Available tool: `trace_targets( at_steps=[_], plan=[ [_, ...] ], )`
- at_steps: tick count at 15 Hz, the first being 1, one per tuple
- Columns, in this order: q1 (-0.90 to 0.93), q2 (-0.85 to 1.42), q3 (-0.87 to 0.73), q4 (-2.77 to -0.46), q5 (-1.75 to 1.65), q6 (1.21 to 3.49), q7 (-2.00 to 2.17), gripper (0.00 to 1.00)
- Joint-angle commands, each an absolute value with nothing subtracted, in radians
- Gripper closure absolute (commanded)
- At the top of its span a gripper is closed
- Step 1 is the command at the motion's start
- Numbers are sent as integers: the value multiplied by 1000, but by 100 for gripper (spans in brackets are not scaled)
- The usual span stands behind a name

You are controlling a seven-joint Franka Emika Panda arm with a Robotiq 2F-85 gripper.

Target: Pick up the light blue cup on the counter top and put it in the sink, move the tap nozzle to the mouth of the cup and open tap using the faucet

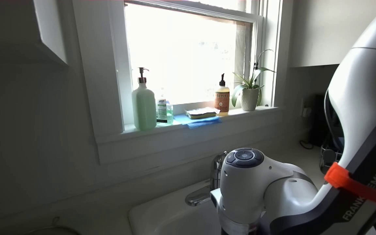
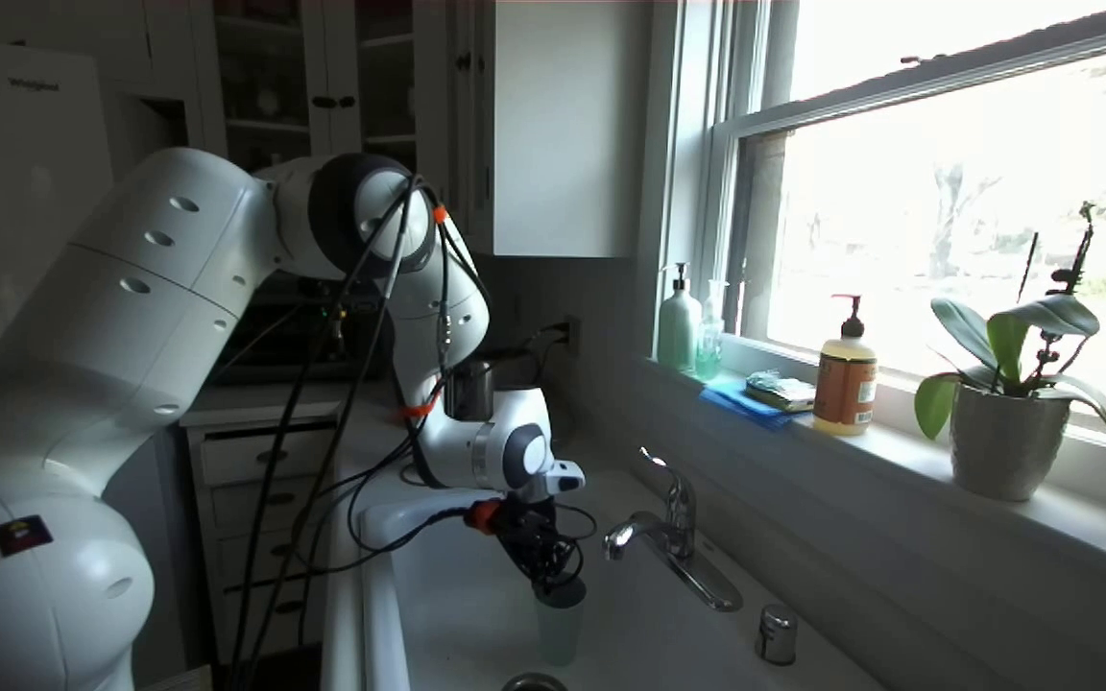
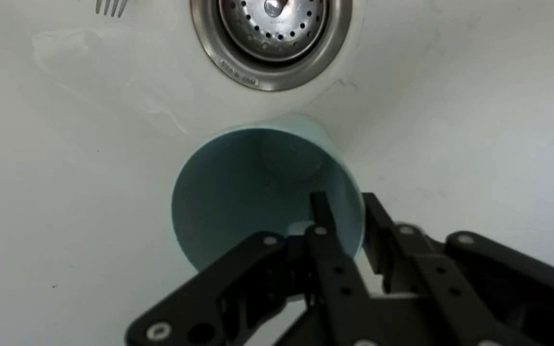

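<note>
The light blue cup [image 3: 238, 192] stands in the white sink [image 3: 89, 192] close to the drain. In an exterior view the cup [image 2: 559, 629] looks upright, below my gripper [image 2: 543, 566]. In the wrist view my gripper [image 3: 342, 197] straddles the cup's rim. One finger is inside the cup, and the other is outside against or very near the wall. A gap shows between the inner finger and the wall, so the jaws are partly open. The chrome tap nozzle [image 2: 622, 537] points over the sink, away from the cup's mouth. The faucet handle [image 2: 657, 461] sits above it.
The metal drain [image 3: 267, 79] and a fork [image 3: 111, 7] lie beside the cup. A side sprayer [image 2: 778, 633] stands behind the sink. On the windowsill are a green bottle [image 1: 144, 104], an orange soap bottle [image 1: 222, 99], a sponge [image 1: 201, 113] and a potted plant [image 1: 250, 98]. Loose cables [image 2: 361, 537] hang along my arm.
</note>
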State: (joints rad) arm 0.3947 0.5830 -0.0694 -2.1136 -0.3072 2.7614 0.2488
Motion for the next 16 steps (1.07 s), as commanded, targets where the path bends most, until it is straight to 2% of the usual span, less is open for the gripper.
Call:
trace_targets(
  at_steps=[1, 7, 16],
  plan=[
    [392, 541, -58, -2125, -285, 2664, 259, 100],
    [377, 496, -33, -2144, -291, 2541, 270, 99],
    [359, 510, 7, -2159, -285, 2582, 263, 99]
  ],
)
